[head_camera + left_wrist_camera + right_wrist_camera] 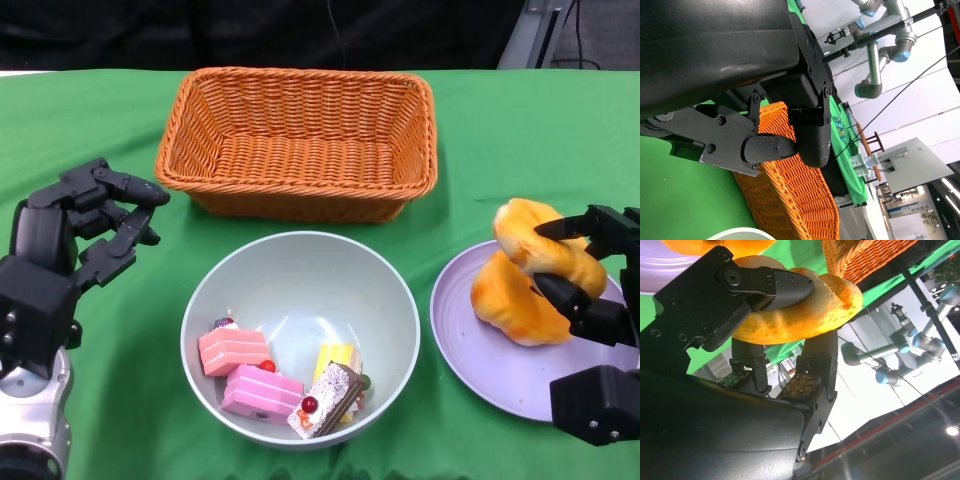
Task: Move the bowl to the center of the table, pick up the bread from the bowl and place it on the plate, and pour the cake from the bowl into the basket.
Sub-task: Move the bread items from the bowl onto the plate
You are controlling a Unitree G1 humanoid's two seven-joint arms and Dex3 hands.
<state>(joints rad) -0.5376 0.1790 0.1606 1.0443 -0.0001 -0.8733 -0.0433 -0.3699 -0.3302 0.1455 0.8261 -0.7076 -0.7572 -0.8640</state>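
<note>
A pale grey bowl [300,290] sits in the middle of the green table, holding several cake slices [262,392]. Behind it stands an empty orange wicker basket [300,140]. A lilac plate [500,370] lies to the bowl's right with one golden bread [510,305] on it. My right hand [590,290] grips a second golden bread [535,240] just above the plate; the right wrist view shows this bread [805,315] pinched between fingers. To the left of the bowl my left hand [85,235] hovers empty, fingers closed.
The basket [790,195] also shows past my left fingers in the left wrist view. Green cloth covers the table [520,130]. Beyond the table both wrist views show a grey robot arm [910,345] and lab furniture.
</note>
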